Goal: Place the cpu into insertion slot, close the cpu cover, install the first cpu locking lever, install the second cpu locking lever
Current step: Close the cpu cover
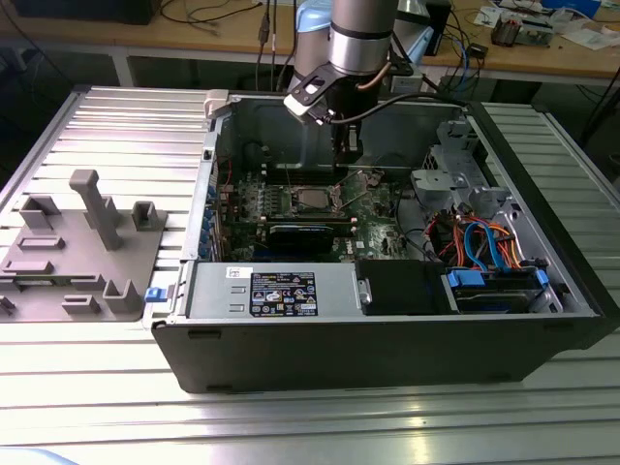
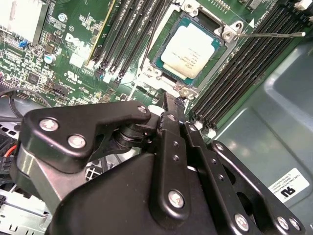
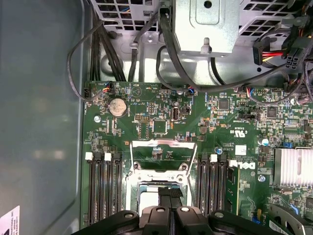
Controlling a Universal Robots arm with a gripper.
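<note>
The cpu (image 2: pixel 190 49) sits flat in its socket on the green motherboard (image 3: pixel 146 105), dull silver top up, inside the open computer case (image 1: pixel 387 349). The cpu cover (image 3: pixel 164 145) is swung back off the socket, and you can see the board through its square opening. A thin metal lever (image 2: pixel 274 34) sticks out from one corner of the socket, pointing away across the memory slots (image 2: pixel 254 54).

The hand (image 2: pixel 169 100) hangs just over the edge of the socket with its two black fingers pressed together. In the first wrist view they cover part of the chip. Whether the tips touch anything I cannot tell.

More black memory slots (image 2: pixel 132 34) run along the socket's other side. Further out on the board are a round coin battery (image 3: pixel 117 106) and a finned heat sink (image 3: pixel 293 166). Thick black cables (image 3: pixel 171 54) drape down to the board from a metal bracket.

In the exterior view the arm (image 1: pixel 360 39) drops into the case from above. The grey power supply (image 1: pixel 271 291) lies along the near wall. Blue and orange cables (image 1: pixel 484 242) bunch up towards the exterior view's right. The case rests on a ribbed metal tabletop (image 1: pixel 291 426), with a grey parts fixture (image 1: pixel 77 242) right beside it on the exterior view's left.
</note>
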